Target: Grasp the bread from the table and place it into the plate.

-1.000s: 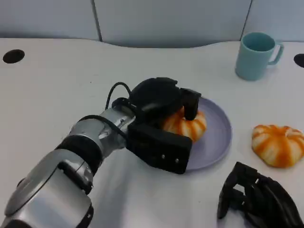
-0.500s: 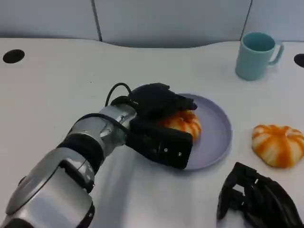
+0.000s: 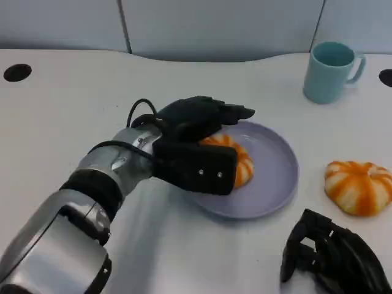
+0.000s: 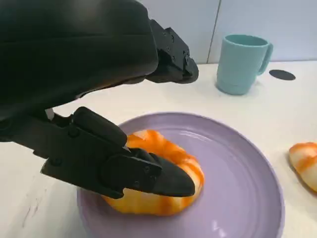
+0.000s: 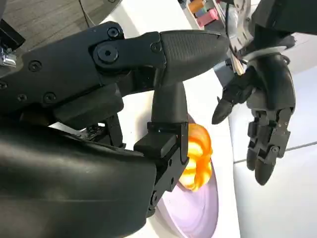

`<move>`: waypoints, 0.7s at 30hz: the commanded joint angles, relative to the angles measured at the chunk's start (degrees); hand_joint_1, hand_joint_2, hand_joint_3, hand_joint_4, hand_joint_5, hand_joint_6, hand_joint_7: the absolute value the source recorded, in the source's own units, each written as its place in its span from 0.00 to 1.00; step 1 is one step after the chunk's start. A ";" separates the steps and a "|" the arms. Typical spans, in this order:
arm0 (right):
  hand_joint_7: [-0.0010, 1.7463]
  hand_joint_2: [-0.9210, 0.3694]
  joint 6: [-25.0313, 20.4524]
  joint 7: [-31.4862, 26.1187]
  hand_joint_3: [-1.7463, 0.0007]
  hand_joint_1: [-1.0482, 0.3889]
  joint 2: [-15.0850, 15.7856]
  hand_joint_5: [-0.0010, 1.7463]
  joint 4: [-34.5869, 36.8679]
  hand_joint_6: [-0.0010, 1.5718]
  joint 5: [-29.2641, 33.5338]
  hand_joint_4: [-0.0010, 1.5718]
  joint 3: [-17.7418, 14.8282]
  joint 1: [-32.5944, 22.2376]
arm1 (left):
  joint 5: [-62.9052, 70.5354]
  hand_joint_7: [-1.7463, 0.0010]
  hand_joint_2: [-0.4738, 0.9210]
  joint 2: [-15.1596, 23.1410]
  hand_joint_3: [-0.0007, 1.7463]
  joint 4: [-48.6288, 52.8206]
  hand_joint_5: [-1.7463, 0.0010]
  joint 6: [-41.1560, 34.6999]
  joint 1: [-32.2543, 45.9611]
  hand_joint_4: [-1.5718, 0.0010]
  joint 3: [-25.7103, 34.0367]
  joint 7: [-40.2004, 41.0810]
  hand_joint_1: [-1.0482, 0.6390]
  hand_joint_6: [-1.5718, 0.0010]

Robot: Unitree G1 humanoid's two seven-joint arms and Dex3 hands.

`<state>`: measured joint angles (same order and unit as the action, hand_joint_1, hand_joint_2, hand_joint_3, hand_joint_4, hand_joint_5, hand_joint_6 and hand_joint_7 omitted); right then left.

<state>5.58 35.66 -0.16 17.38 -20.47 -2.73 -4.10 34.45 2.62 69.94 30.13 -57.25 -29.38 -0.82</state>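
Bread [image 3: 236, 160] is seen lying on the purple plate [image 3: 278, 177], on the plate's left half; the plate sits near the middle of the worktop [image 3: 73, 116]. The left robot hand [image 3: 199, 138] is held over the bread with fingers spread apart: upper fingers [image 4: 171, 54] are lifted clear above it, while the lower thumb part [image 4: 124, 166] lies across its near side, hiding much of the loaf. Contact there cannot be made out; nothing is gripped.

A second bread piece [image 3: 358, 187] lies off the plate, toward the right edge of the worktop. A teal mug [image 3: 331, 70] stands upright near the far right corner.

The right robot hand [image 3: 334, 257] is cut off at the near right edge; fingers appear curled in, but whether they are apart or together cannot be told.
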 commanded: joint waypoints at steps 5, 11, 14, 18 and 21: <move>0.86 0.00 0.49 -0.28 0.79 0.34 0.91 1.00 0.09 0.38 -0.40 0.43 -1.12 -0.09 | -15.19 0.98 1.00 2.19 0.10 -6.05 0.87 4.12 8.07 0.97 11.15 -11.48 0.16 0.85; 0.87 0.00 -0.34 0.41 0.80 0.34 1.15 1.00 0.66 0.37 -0.88 0.42 -1.70 0.50 | -30.99 0.98 1.00 2.11 0.08 -11.15 0.83 2.99 16.27 0.95 21.09 -25.47 0.20 0.83; 0.87 0.00 0.00 0.07 0.80 0.33 1.18 1.00 0.98 0.37 -0.49 0.42 -1.81 0.69 | -37.23 0.98 1.00 2.74 0.11 -16.08 0.81 1.80 21.05 0.94 24.64 -31.03 0.16 0.83; 0.86 0.00 0.00 0.39 0.80 0.33 1.45 1.00 1.59 0.37 -0.50 0.42 -1.96 1.20 | -48.95 0.98 1.00 2.70 0.15 -25.48 0.77 -2.95 29.20 0.84 29.96 -40.51 0.17 0.80; 0.86 0.00 0.21 0.35 0.81 0.33 1.36 1.00 2.13 0.37 -0.48 0.42 -1.98 1.48 | -52.75 0.97 1.00 3.31 0.17 -32.64 0.75 -8.47 33.95 0.76 31.13 -42.80 0.17 0.76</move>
<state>5.41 35.74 0.44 18.75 -20.69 -4.17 -2.98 -14.87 4.51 43.11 26.02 -27.11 0.27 -41.52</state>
